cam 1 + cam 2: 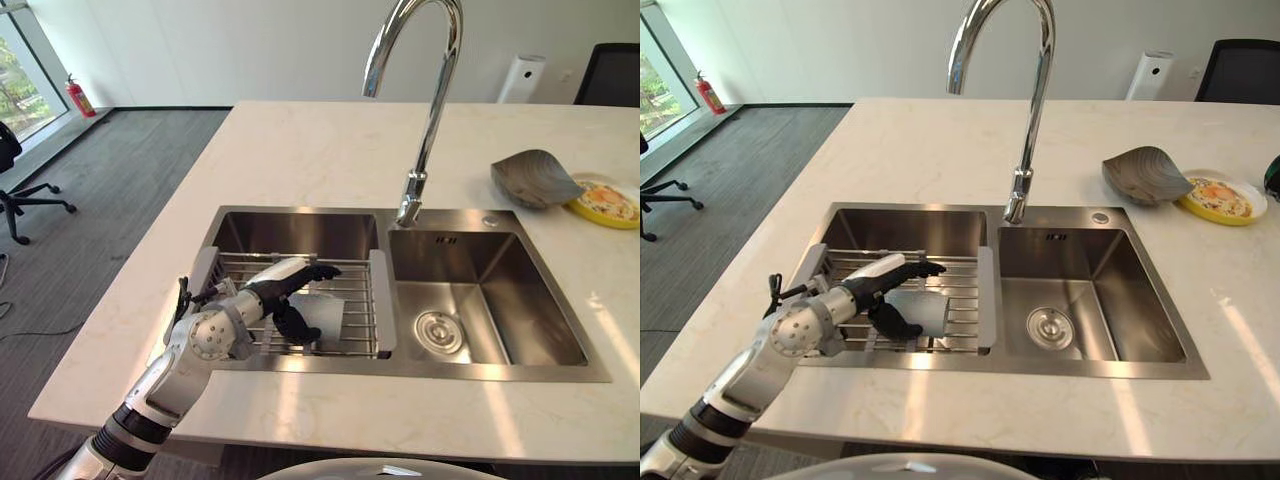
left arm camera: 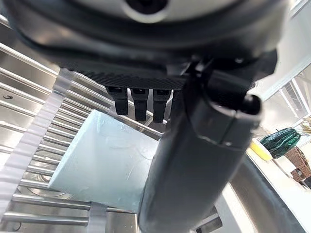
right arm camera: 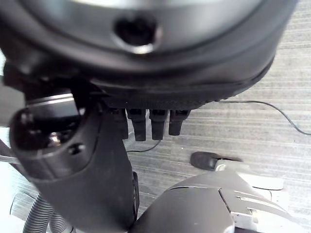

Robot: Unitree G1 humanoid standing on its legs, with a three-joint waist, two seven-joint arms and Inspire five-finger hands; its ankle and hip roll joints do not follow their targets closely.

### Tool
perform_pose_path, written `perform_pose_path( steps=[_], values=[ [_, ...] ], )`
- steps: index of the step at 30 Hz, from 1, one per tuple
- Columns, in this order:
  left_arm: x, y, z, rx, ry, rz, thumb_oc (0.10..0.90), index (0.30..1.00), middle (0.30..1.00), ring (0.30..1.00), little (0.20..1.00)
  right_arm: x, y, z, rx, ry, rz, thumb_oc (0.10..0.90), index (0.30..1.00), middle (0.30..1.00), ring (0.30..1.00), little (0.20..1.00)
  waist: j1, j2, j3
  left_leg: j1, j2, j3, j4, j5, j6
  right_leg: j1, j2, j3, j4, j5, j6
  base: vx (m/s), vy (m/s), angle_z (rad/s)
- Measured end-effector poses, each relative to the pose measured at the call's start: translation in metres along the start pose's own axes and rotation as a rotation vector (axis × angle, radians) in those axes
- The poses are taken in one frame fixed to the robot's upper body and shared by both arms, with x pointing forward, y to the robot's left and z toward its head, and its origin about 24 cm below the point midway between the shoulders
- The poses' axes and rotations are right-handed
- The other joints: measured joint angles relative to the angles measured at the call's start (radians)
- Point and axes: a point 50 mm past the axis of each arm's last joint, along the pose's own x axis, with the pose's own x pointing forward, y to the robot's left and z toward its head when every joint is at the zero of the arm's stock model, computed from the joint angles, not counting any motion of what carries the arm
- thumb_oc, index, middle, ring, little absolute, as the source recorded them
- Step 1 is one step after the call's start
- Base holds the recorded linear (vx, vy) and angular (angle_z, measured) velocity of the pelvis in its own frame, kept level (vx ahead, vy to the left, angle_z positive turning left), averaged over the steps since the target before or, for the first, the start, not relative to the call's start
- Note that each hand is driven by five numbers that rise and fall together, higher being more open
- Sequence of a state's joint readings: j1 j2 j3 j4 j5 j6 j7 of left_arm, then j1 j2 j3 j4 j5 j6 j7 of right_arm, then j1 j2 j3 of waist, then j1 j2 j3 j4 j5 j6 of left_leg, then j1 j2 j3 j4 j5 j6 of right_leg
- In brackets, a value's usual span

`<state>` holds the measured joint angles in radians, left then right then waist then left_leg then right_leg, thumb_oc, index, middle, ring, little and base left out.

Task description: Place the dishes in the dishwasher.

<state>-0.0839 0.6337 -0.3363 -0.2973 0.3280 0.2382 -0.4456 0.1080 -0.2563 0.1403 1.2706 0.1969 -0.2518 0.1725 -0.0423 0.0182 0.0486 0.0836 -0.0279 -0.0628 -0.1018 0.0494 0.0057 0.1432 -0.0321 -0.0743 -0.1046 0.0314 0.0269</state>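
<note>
The pale cup lies on the wire rack over the left sink basin, partly hidden beneath the left robot hand, whose straight fingers hover open above it. The right robot hand hangs relaxed, holding nothing.

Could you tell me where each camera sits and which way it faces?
Left eye view: on the head, looking down at the sink and rack; the left hand reaches over the rack.
Right eye view: beside it, same scene; also shares the grey dish and yellow plate.
Left wrist view: on the left wrist, looking along the open hand at the pale cup lying on the rack.
Right wrist view: on the right wrist, facing the floor; right hand open, empty.
</note>
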Motion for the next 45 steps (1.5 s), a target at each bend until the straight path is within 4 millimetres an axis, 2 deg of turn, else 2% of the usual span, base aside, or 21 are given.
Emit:
perform_pose_path(
  steps=[9,12,24,25,26,35,45],
  values=[
    [-0.001,-0.009,-0.012,0.082,0.091,-0.068,0.8,0.9,0.9,0.9,0.9,0.0,-0.001,0.002,-0.002,-0.003,0.01,0.8,0.9,0.9,0.9,0.9,-0.007,0.007,0.001,0.008,0.001,0.017,0.0,-0.002,0.001,0.0,0.0,0.017,0.0,0.0,0.0,0.0,-0.002,-0.05],
    [-0.001,-0.016,-0.013,0.101,0.098,-0.111,0.8,0.9,0.9,0.9,0.9,0.0,-0.001,0.002,-0.003,-0.004,0.011,0.8,0.9,0.9,0.9,0.9,-0.01,0.012,-0.002,0.008,0.001,0.022,0.0,-0.005,0.001,0.0,0.0,0.022,0.0,0.0,0.0,0.0,-0.003,-0.06],
    [0.002,-0.022,-0.009,0.123,0.087,-0.118,0.8,0.9,0.9,0.9,0.9,0.0,-0.001,0.002,-0.009,-0.003,0.013,0.8,0.9,0.9,0.9,0.9,-0.016,0.016,-0.005,0.016,0.001,0.025,0.0,-0.006,-0.001,0.003,0.001,0.026,0.0,0.0,0.0,0.0,0.0,0.0],
    [0.003,-0.023,-0.009,0.115,0.087,-0.114,0.58,0.571,0.571,0.571,0.571,0.0,-0.002,0.002,-0.011,-0.003,0.014,0.8,0.9,0.9,0.9,0.9,-0.016,0.016,-0.005,0.016,0.001,0.025,0.0,-0.006,-0.001,0.003,0.001,0.026,0.0,0.0,0.0,0.0,0.0,0.0],
    [0.004,-0.024,-0.009,0.113,0.078,-0.104,0.4,0.3,0.3,0.3,0.3,0.0,-0.002,0.002,-0.011,-0.003,0.013,0.8,0.9,0.9,0.9,0.9,-0.016,0.016,-0.005,0.013,0.001,0.025,0.0,-0.007,-0.001,0.003,0.001,0.026,0.0,0.0,0.0,0.0,0.0,0.0],
    [0.004,-0.026,-0.008,0.124,0.026,-0.031,0.4,0.3,0.3,0.3,0.3,0.001,-0.002,0.003,-0.014,-0.006,0.013,0.8,0.9,0.9,0.9,0.9,-0.015,0.015,-0.005,0.009,0.002,0.026,0.0,-0.008,0.0,-0.001,0.001,0.026,0.0,0.0,0.0,0.0,0.0,0.0],
    [-0.002,-0.03,-0.015,0.017,0.003,0.093,0.4,0.3,0.3,0.3,0.3,0.001,-0.001,0.003,-0.013,-0.006,0.011,0.8,0.9,0.9,0.9,0.9,-0.012,0.009,-0.001,0.008,0.002,0.024,0.0,-0.009,0.0,-0.001,0.0,0.022,0.0,-0.001,0.0,0.0,0.0,0.0]
  ],
)
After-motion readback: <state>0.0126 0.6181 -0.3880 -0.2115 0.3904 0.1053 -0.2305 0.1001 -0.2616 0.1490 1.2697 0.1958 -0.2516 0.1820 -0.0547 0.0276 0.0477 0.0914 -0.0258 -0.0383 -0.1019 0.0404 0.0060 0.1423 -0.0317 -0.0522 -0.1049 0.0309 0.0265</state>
